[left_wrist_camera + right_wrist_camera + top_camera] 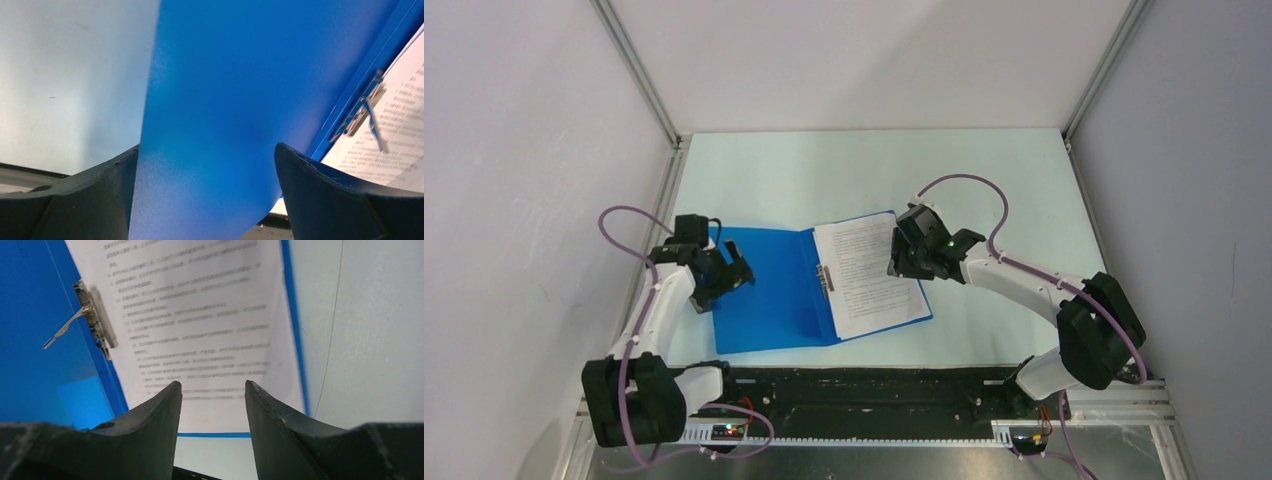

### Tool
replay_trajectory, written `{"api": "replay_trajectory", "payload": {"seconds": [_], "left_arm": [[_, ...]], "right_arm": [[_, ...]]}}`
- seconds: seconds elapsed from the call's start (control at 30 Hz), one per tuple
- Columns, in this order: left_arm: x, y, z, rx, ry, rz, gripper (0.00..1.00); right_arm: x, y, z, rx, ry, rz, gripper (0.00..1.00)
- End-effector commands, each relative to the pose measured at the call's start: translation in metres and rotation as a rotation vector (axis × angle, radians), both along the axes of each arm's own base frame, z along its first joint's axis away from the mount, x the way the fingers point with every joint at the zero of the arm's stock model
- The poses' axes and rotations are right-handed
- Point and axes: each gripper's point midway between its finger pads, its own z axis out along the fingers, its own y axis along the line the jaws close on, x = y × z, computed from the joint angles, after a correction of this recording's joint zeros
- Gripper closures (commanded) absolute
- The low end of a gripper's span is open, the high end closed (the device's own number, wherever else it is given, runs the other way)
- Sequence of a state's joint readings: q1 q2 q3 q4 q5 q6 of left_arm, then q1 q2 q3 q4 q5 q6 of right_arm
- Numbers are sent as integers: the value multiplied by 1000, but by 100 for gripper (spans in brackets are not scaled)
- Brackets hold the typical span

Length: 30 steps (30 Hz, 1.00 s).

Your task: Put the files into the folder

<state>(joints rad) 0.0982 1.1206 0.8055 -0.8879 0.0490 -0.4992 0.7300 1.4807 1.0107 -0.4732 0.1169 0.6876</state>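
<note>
- Left gripper (736, 258): jaws spread wide, nothing held; positioned over the outer edge of the left cover.
- Right gripper (212, 385): jaws partly apart, nothing held; positioned over the right part of the files (869, 275).
- Folder (769, 290): lies open on the table (874, 170).
- Files: rest on the right cover, with their left edge under the metal clip (825, 277).
</note>
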Motion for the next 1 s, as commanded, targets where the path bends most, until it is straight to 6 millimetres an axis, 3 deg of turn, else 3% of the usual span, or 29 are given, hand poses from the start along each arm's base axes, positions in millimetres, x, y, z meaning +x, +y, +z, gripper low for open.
{"api": "replay_trajectory", "payload": {"seconds": [0.0, 0.27, 0.37, 0.4, 0.43, 0.47, 0.5, 0.53, 0.57, 0.6, 0.63, 0.67, 0.7, 0.73, 0.77, 0.8, 0.83, 0.97], "left_arm": [[13, -34, -5, -79, -35, -46, 2], [30, -69, -18, -105, -15, -106, 2], [34, -81, -13, -105, -26, -144, 2], [35, -82, -11, -106, -35, -146, 2], [36, -82, -7, -106, -49, -148, 2], [36, -82, -5, -104, -58, -147, 2], [37, -80, -1, -95, -79, -145, 2], [37, -79, 3, -90, -98, -144, 2], [37, -76, 5, -75, -106, -136, 2], [37, -74, 10, -69, -126, -130, 2], [37, -70, 12, -51, -130, -118, 2], [38, -69, 19, -48, -153, -113, 2], [38, -65, 21, -28, -158, -105, 2], [41, -63, 30, -17, -184, -100, 2], [41, -59, 34, 4, -189, -93, 2], [43, -55, 43, 22, -209, -83, 2], [45, -53, 48, 33, -221, -81, 2], [53, -41, 78, 86, -295, -50, 2]], "right_arm": [[8, 10, 24, 45, -68, 13, 46], [10, 15, 35, 55, -95, 38, 45], [11, 21, 42, 9, -106, 77, 45], [10, 27, 53, 3, -111, 96, 45], [5, 29, 48, -36, -82, 123, 45], [9, 37, 62, -27, -97, 134, 46], [3, 39, 54, -72, -58, 159, 46], [7, 48, 69, -62, -78, 168, 47], [1, 51, 60, -105, -41, 193, 47], [6, 60, 74, -94, -61, 201, 48], [-1, 62, 64, -143, -19, 224, 48], [5, 71, 78, -138, -44, 231, 48], [4, 80, 79, -160, -32, 254, 48], [5, 85, 67, -201, -12, 267, 48], [4, 92, 76, -210, -18, 282, 48], [6, 94, 64, -248, 0, 284, 48], [5, 98, 69, -254, 2, 287, 48], [8, 111, 53, -267, 44, 295, 50]]}}
